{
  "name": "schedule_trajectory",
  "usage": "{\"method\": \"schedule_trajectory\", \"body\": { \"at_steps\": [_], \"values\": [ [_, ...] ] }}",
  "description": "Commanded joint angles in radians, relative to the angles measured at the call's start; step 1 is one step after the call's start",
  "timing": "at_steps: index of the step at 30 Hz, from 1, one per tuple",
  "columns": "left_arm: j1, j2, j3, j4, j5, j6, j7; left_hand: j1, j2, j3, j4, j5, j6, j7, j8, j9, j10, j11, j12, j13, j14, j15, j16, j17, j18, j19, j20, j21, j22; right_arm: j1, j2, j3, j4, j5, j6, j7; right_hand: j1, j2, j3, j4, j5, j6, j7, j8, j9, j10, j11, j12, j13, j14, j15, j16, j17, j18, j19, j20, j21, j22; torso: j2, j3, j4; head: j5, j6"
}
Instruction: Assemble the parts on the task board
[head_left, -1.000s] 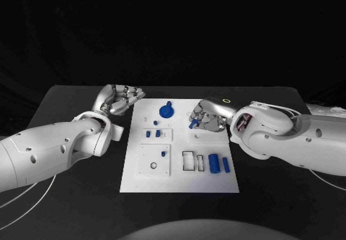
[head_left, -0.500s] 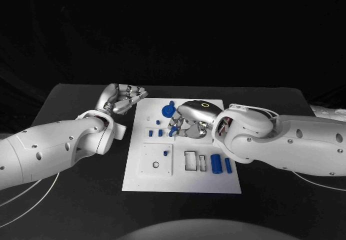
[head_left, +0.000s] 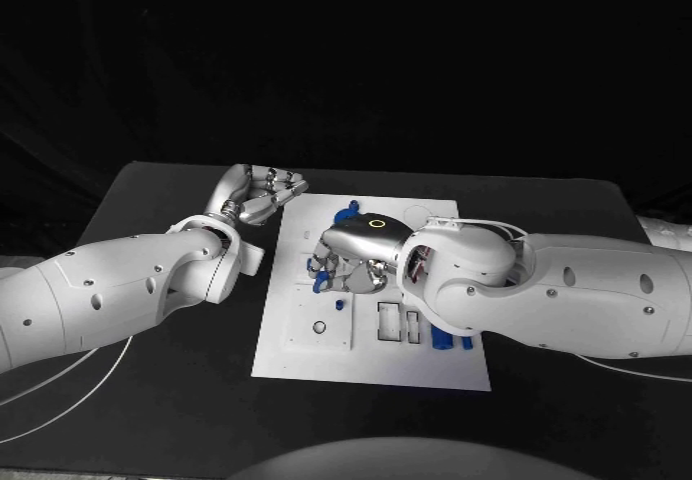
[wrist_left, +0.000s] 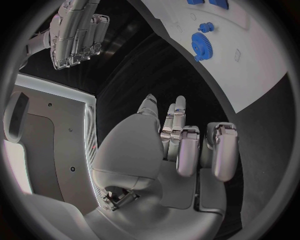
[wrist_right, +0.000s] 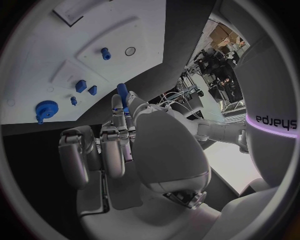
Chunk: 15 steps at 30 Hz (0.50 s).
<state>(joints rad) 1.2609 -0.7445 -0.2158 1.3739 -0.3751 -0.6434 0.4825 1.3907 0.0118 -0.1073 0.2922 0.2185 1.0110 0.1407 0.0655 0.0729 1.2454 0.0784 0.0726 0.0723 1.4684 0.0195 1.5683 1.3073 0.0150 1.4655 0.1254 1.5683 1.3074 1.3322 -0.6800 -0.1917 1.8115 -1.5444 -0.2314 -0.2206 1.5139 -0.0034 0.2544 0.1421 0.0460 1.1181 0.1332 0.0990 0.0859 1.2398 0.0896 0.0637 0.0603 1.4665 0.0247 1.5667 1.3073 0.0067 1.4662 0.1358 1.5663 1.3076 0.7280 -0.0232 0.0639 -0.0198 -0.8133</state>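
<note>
The white task board (head_left: 368, 355) lies in the middle of the black table. My right hand (head_left: 353, 255) hovers over its left-middle area and pinches a short blue peg (wrist_right: 122, 95) between thumb and fingertips. Below the hand two small blue blocks (wrist_right: 81, 86) stand in the board. A blue gear (head_left: 346, 212) sits near the board's far edge, also seen from the left wrist as the gear (wrist_left: 200, 44). My left hand (head_left: 260, 195) hangs over the table just off the board's far-left corner, fingers curled in on nothing.
A small blue peg (head_left: 336, 303) and a black ring (head_left: 319, 327) sit on the raised square plate at the board's near left. Rectangular slots (head_left: 389, 320) lie in the middle; blue cylinders (head_left: 437, 341) show partly under my right forearm.
My right hand has carried the blue peg leftward across the board, from its right side to its left-middle. The left hand stays by the far-left corner.
</note>
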Motion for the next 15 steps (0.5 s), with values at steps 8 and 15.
{"method": "schedule_trajectory", "body": {
  "at_steps": [8,15],
  "values": [
    [0.000,0.007,0.001,0.000,-0.003,0.016,0.012,-0.002,0.009,-0.008,0.000,0.004,0.006,-0.001,0.003,0.000,0.000,0.000,-0.005,-0.001,0.102,-0.005,0.003,0.263,-0.015,0.105,-0.004,0.002,0.263,-0.007,0.053,0.000,-0.015,-0.039,0.109,0.035,0.005,-0.008,0.007,-0.002,0.007,-0.001,0.010,-0.002,0.000,-0.011,0.000,-0.004,-0.001,0.104,0.004,0.004,0.263,-0.007,0.105,0.000,0.004,0.263,0.001,-0.0002,-0.0009,0.011,-0.013],
    [0.000,0.007,0.001,0.000,-0.003,0.017,0.011,-0.001,0.009,-0.008,0.000,0.005,0.006,-0.001,0.002,0.000,0.000,0.000,-0.005,-0.001,0.102,-0.005,0.003,0.263,-0.015,0.105,-0.004,0.002,0.263,-0.018,0.069,0.000,-0.022,-0.083,0.170,0.041,0.006,-0.009,0.008,-0.003,0.007,-0.001,0.010,-0.003,-0.001,-0.013,0.000,-0.004,-0.001,0.104,0.005,0.004,0.263,-0.007,0.105,0.001,0.004,0.263,0.001,0.0001,-0.0010,0.011,-0.020]
  ]
}}
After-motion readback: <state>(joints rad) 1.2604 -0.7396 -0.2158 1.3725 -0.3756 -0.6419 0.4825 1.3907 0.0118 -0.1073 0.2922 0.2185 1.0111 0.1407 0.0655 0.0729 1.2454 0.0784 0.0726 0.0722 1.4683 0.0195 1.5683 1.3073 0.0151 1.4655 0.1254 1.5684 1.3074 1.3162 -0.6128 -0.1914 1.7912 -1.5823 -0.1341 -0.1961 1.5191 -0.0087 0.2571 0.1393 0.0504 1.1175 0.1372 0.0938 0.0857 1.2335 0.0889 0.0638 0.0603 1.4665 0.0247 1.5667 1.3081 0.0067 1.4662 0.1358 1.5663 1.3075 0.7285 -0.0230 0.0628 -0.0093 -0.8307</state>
